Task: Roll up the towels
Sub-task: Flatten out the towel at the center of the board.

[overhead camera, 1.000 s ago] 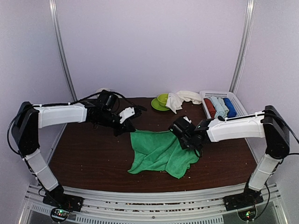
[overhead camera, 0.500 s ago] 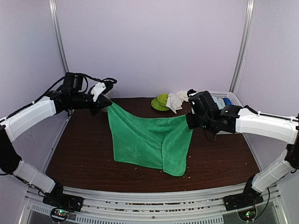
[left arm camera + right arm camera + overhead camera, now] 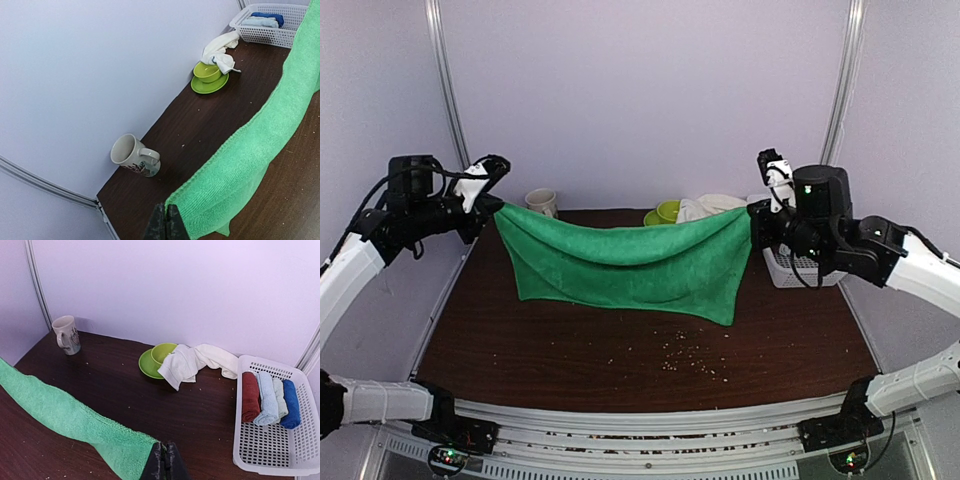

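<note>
The green towel (image 3: 630, 265) hangs stretched in the air between both grippers, sagging in the middle above the table. My left gripper (image 3: 497, 205) is shut on its left corner; the towel edge (image 3: 250, 150) runs from the jaws in the left wrist view. My right gripper (image 3: 752, 212) is shut on its right corner; the towel (image 3: 65, 412) trails left in the right wrist view. The cream-white towel (image 3: 197, 362) lies crumpled at the back, draped on a green bowl (image 3: 162, 352) and saucer; it also shows in the top view (image 3: 715, 205).
A mug (image 3: 541, 202) stands at the back left. A white basket (image 3: 275, 440) at the right holds red, pale blue and dark blue rolls. Crumbs (image 3: 685, 355) are scattered on the brown table.
Both grippers have lifted and moved apart, left arm leftward, right arm rightward, pulling the green towel taut off the table. Crumbs now show where it lay.
</note>
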Robot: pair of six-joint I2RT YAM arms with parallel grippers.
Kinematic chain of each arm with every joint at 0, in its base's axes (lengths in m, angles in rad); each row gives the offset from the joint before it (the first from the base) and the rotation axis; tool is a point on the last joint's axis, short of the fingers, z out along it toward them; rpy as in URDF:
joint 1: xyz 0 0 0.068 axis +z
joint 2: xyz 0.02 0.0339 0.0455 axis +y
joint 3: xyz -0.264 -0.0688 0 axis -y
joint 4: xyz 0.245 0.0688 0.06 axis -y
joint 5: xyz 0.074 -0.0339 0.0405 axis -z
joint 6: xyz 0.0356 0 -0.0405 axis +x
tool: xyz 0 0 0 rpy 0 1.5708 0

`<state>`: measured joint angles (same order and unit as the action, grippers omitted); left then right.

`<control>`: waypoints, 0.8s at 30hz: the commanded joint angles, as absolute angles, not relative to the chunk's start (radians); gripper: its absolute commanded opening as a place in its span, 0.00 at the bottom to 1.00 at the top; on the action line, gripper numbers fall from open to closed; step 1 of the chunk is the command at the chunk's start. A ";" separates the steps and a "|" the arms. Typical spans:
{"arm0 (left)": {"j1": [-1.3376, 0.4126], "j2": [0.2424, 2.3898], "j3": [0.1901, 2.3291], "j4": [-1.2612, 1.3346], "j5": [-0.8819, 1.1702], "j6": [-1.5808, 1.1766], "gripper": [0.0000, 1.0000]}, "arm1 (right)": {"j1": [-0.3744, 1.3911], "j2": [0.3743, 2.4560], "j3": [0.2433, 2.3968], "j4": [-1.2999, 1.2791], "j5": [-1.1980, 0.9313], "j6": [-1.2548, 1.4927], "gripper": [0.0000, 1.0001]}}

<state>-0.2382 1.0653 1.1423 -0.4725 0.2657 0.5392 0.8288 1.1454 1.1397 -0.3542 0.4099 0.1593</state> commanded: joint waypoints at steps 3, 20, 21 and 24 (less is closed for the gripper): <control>-0.223 0.985 1.227 -0.608 0.203 0.541 0.00 | 0.846 0.993 1.114 -0.355 0.344 0.162 0.00; -0.200 1.277 1.038 -0.430 0.014 0.509 0.00 | 0.750 1.570 1.216 -0.304 0.485 0.219 0.00; -0.196 1.322 1.043 -0.402 0.013 0.512 0.00 | 0.738 1.635 1.249 -0.303 0.497 0.212 0.00; -0.185 1.459 1.064 -0.309 -0.005 0.503 0.00 | 0.714 1.805 1.348 -0.291 0.540 0.175 0.00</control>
<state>-0.2058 1.3506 1.0473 -0.5011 0.0395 0.5106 0.7475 1.6752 1.2282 -0.3283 0.4492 0.2089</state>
